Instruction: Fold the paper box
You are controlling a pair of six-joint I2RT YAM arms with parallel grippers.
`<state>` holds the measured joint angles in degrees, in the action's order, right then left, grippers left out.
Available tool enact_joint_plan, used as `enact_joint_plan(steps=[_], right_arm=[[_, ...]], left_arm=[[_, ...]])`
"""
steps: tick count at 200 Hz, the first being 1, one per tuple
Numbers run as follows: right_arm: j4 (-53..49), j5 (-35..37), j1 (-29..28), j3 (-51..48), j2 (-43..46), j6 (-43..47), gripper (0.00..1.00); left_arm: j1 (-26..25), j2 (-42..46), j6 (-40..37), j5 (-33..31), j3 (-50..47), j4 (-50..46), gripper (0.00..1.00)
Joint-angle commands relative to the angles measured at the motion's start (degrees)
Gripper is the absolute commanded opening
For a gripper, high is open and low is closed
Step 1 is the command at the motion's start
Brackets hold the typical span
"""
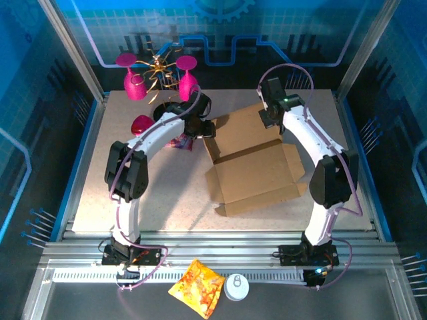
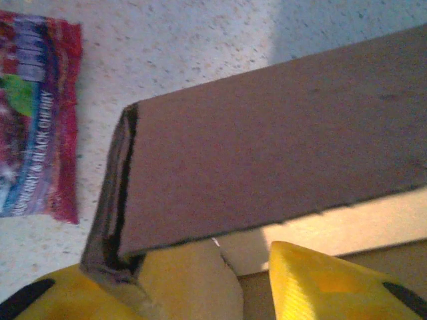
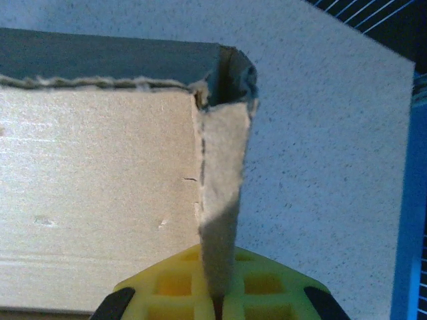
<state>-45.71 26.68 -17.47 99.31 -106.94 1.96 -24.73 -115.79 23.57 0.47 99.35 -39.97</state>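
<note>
**Brown Cardboard Half Raised Between Two Claws**

Brown corrugated cardboard is forming the paper box (image 1: 257, 167), which is lying on the middle-right part of the speckled table (image 1: 160, 193). Its near panel is resting flat, with small tabs sticking out at the edges. Its far part is standing up like a wall. The surface is looking matte and thin, with rough fibres along the cut edges.

In the left wrist view the paper box (image 2: 280, 147) is showing a wide dark-brown panel and a corner where the layers are parting a little. The left claw (image 2: 200, 287) is spreading its yellow fingers (image 2: 327, 283) wide, one on each side of this corner. Whether they are touching the cardboard cannot be told. A glossy purple snack packet (image 2: 37, 120) is lying on the table just beside the box.

In the right wrist view the paper box (image 3: 93, 187) is showing a pale panel and a narrow flap standing on its edge. The right claw (image 3: 217, 290) is pressing its yellow gridded pads (image 3: 173, 283) together on the lower end of this flap.

From above, an orange-yellow snack bag (image 1: 197, 287) is lying on the near metal rail, well apart from the box.
</note>
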Motion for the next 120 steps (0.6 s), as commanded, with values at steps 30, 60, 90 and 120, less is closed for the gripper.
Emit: enact_joint_plan(steps=[30, 60, 90, 120], right_arm=[[-2.3, -4.1, 3.5, -0.3, -3.0, -0.7, 0.00], [-2.8, -4.4, 3.7, 0.6, -4.4, -0.7, 0.00], [-3.3, -4.2, 3.9, 1.3, -5.0, -1.0, 0.00], [-4.4, -4.6, 3.9, 2.5, -5.9, -0.9, 0.00]], left_arm=[[0.1, 4.2, -0.3, 7.6, -1.6, 0.8, 0.52], [0.1, 5.2, -0.1, 7.5, -4.2, 0.2, 0.54], [0.1, 6.0, 0.5, 6.4, -5.7, 0.4, 0.55], [0.6, 5.7, 1.7, 2.5, -6.2, -1.1, 0.53]])
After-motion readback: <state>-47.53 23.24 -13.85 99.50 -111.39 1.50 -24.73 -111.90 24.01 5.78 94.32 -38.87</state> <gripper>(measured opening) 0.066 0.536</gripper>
